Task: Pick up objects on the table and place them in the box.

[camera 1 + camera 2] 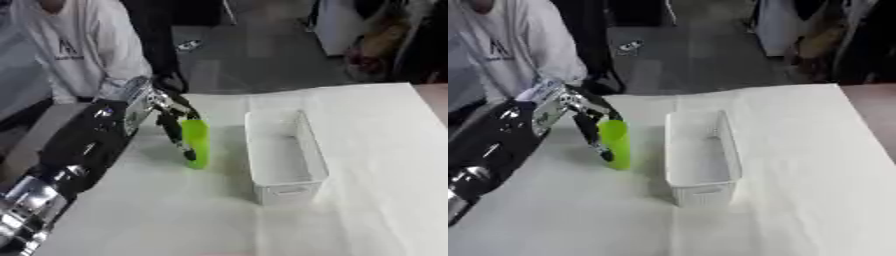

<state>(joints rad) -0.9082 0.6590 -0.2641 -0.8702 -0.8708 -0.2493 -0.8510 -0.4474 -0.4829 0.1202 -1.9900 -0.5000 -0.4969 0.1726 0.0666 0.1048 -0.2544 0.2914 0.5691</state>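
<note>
A tall bright green object (196, 142), shaped like a cup or bottle, stands tilted on the white table, just left of the box. My left hand (171, 116) comes in from the left on a black and silver arm, its fingers curled round the green object's top and side. The white rectangular box (311, 150) sits mid-table, long side running away from me; its inside looks empty. My right hand is not in either view.
A white cloth (385, 165) covers the table, with bare room to the right of the box and in front of it. The table's far edge (297, 91) lies close behind the box. A person in a white top (83, 45) sits beyond the far left corner.
</note>
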